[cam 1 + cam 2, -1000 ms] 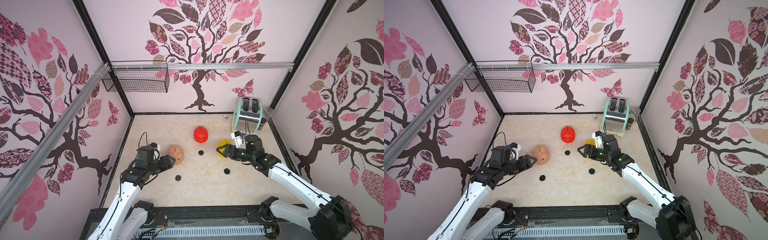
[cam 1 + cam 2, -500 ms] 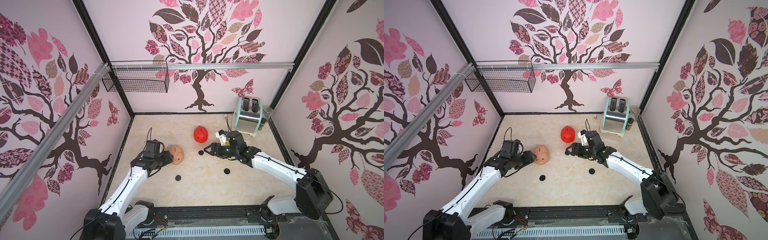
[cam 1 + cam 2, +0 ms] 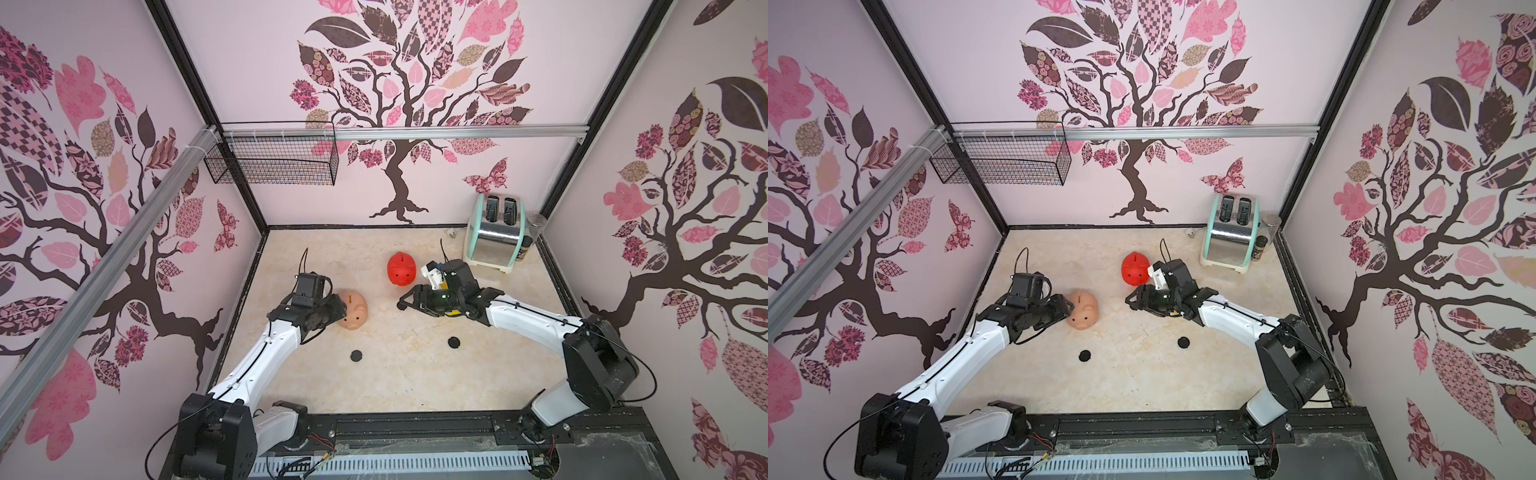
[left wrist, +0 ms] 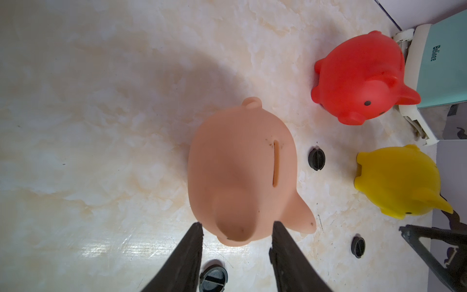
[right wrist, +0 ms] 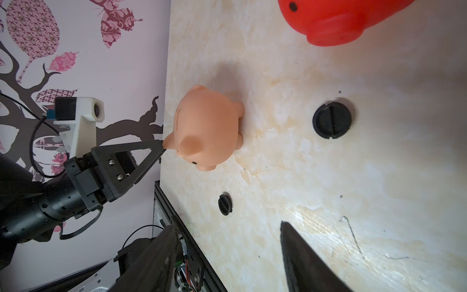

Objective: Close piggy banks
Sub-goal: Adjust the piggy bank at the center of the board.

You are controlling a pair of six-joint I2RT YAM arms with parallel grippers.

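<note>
Left wrist, left tool [image 4: 238,225] narrower near peach-pink pig [image 4: 240,164], right tool [image 3: 406,300] shifted inward

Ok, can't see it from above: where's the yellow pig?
The yellow pig stands right of centre, near the red pig, largely hidden under the right arm in both top views.

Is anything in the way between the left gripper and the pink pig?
No, nothing that shows. The left gripper is still short of the pink pig.
</note>
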